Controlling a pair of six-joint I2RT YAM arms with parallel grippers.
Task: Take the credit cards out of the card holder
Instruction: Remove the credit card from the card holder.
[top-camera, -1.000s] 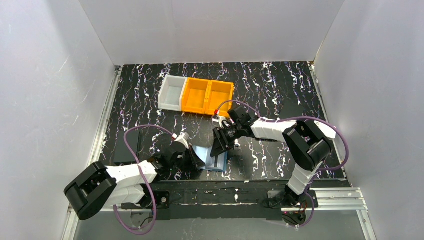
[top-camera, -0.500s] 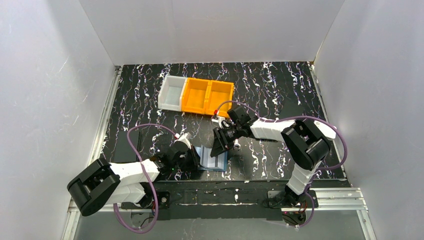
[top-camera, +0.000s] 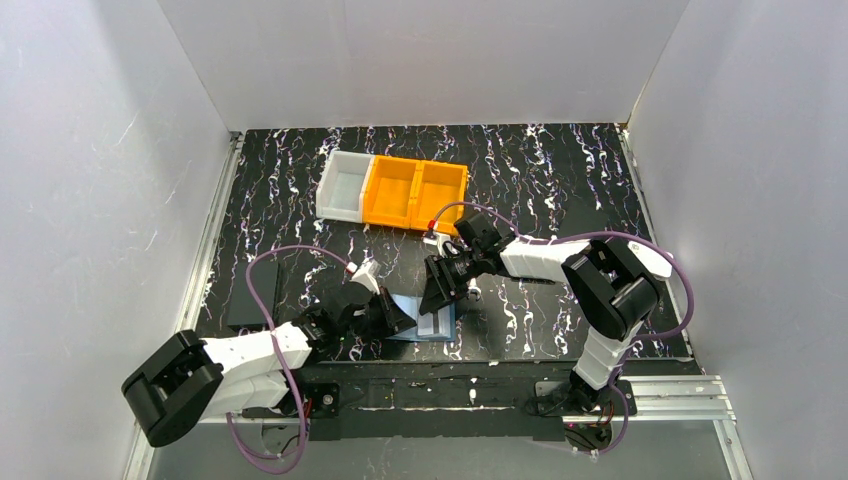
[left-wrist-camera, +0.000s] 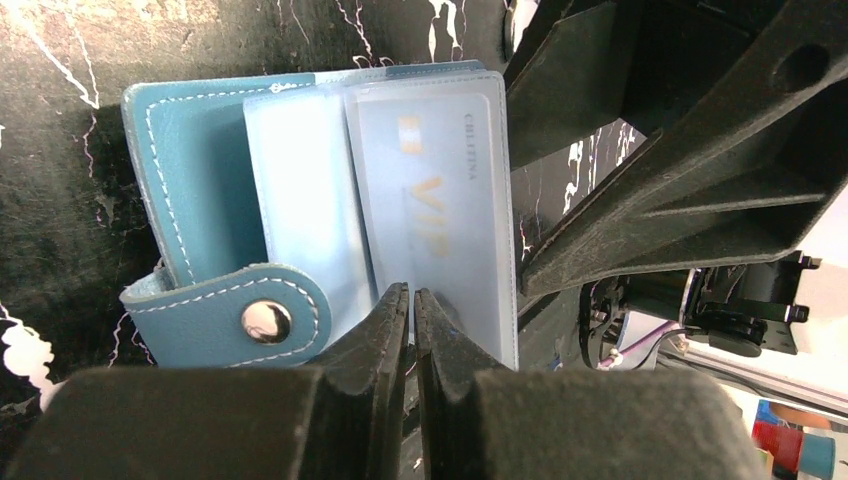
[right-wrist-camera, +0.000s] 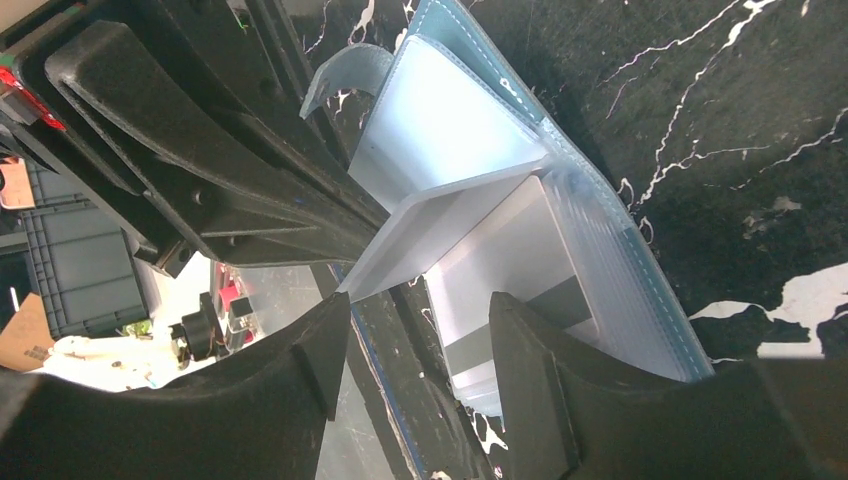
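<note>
The left arm lies low, reaching right. The left gripper (left-wrist-camera: 412, 300) is clenched on a clear pocket leaf of the holder (left-wrist-camera: 190, 180); a card (left-wrist-camera: 430, 190) sits inside that leaf. The right arm bends back to the left. The right gripper (right-wrist-camera: 420, 385) is released, fingers apart just over the pockets.

The holder lies open on the black marbled table (top-camera: 560, 170), near its front edge, between the arms. White walls (top-camera: 430, 60) enclose three sides. The bins (top-camera: 415, 193) stand side by side, toward the far wall.

Robotics lab test cell. White panels (top-camera: 420, 60) wall the table (top-camera: 560, 170) on three sides; two cabled robot arms (top-camera: 250, 352) are bolted to a rail (top-camera: 670, 392) at its near edge; bins (top-camera: 392, 190) stand toward its far edge.
</note>
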